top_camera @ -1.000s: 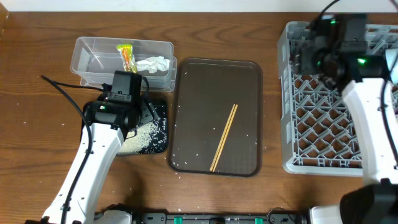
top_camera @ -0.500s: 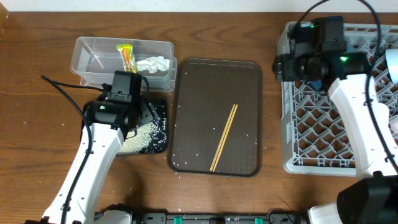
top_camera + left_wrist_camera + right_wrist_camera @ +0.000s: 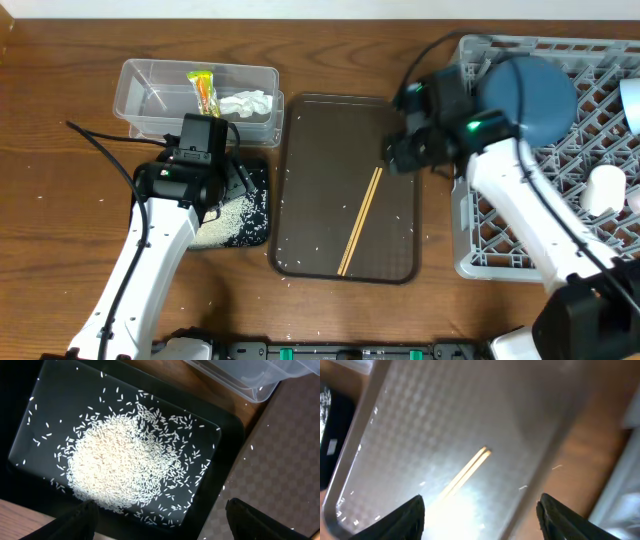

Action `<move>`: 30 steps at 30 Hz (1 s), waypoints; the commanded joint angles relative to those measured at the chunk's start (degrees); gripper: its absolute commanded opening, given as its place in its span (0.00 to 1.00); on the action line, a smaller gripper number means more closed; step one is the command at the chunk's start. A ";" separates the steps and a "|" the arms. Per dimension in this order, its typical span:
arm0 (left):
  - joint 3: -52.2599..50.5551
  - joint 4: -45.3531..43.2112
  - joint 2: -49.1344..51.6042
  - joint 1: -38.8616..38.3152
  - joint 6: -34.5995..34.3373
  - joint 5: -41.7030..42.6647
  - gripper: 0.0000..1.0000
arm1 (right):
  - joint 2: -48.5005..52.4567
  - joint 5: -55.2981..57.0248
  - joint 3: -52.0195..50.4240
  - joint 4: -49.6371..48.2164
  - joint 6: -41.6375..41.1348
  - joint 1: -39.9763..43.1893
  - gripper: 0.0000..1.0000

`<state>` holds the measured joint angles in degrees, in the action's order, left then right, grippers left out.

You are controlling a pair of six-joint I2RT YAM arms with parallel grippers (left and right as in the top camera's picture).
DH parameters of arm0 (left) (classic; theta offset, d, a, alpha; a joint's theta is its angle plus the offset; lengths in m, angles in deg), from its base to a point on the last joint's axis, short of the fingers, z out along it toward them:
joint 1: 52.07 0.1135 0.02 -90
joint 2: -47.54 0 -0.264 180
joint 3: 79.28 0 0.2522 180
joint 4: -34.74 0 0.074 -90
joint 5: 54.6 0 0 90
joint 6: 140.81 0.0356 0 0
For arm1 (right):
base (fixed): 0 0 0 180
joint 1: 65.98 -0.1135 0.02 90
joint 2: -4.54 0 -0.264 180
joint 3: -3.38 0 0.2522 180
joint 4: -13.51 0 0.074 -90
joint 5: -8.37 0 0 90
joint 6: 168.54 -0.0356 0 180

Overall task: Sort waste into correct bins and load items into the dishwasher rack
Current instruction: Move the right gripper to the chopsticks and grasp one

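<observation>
On the brown tray [image 3: 330, 130], chopsticks [image 3: 465, 472] lie ahead of the wide-spread, empty right jaws.

Wooden chopsticks [image 3: 361, 220], paired, lying diagonally

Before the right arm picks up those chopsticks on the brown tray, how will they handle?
The chopsticks look thin and wooden, so probably stiff and light. They lie flat on the serving tray, so they may slide or separate when pinched.
</observation>
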<state>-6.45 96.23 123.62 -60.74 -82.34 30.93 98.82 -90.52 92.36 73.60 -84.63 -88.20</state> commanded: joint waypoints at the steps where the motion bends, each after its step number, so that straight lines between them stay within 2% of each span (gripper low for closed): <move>1: 0.42 0.20 0.28 0.35 -0.28 -0.04 0.84 | 0.59 -0.35 -5.55 -1.95 -8.66 -4.24 0.67; 5: 0.42 0.20 0.28 0.35 -0.28 -0.04 0.84 | 0.59 -0.33 -12.35 -6.97 -14.45 -7.98 0.59; 12: 0.42 0.20 0.28 0.35 -0.28 -0.04 0.85 | 0.59 7.13 -20.28 -13.86 -20.85 -12.61 0.57; 15: 0.42 0.20 0.28 0.35 -0.28 -0.04 0.84 | 0.72 10.47 -21.27 -14.47 -22.23 -13.33 0.57; 30: 0.42 0.20 0.28 0.35 -0.28 -0.04 0.85 | 7.02 10.32 -21.40 -17.70 -23.69 -13.49 0.55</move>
<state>-6.45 96.25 123.62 -60.74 -82.34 30.96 104.46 -81.40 71.29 55.81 -106.90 -101.01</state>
